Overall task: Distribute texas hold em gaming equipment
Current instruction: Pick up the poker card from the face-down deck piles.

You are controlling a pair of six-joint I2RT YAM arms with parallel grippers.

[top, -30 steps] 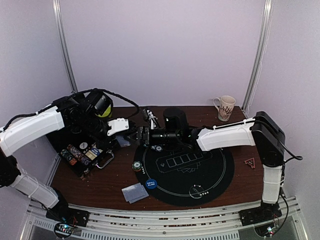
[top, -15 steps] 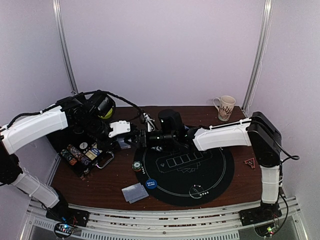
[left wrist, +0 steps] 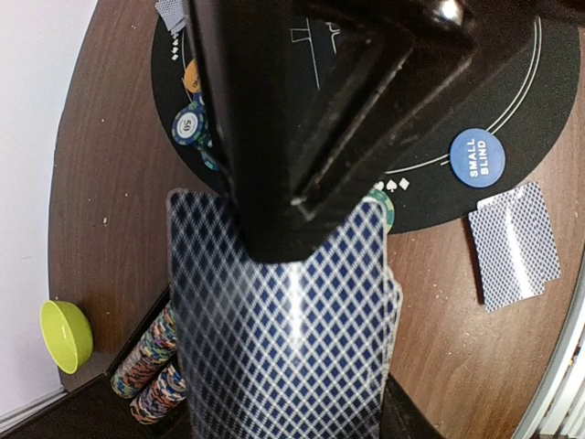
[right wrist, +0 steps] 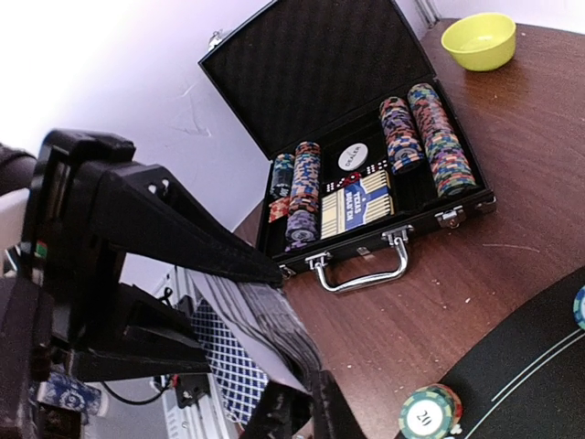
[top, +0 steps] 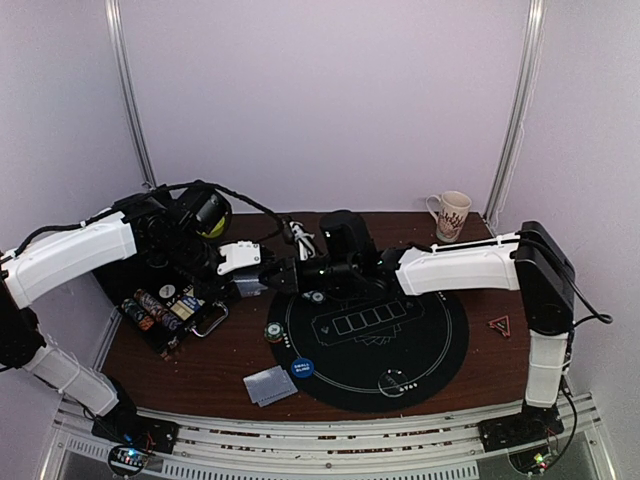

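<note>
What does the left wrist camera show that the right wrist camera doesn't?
Left wrist only: the Small Blind button, two face-down cards and an orange disc. Right wrist only: the case's lid and handle. Both: the deck, the green bowl and the chip stacks.

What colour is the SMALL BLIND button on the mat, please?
The SMALL BLIND button is blue with white lettering; best in left wrist view.
</note>
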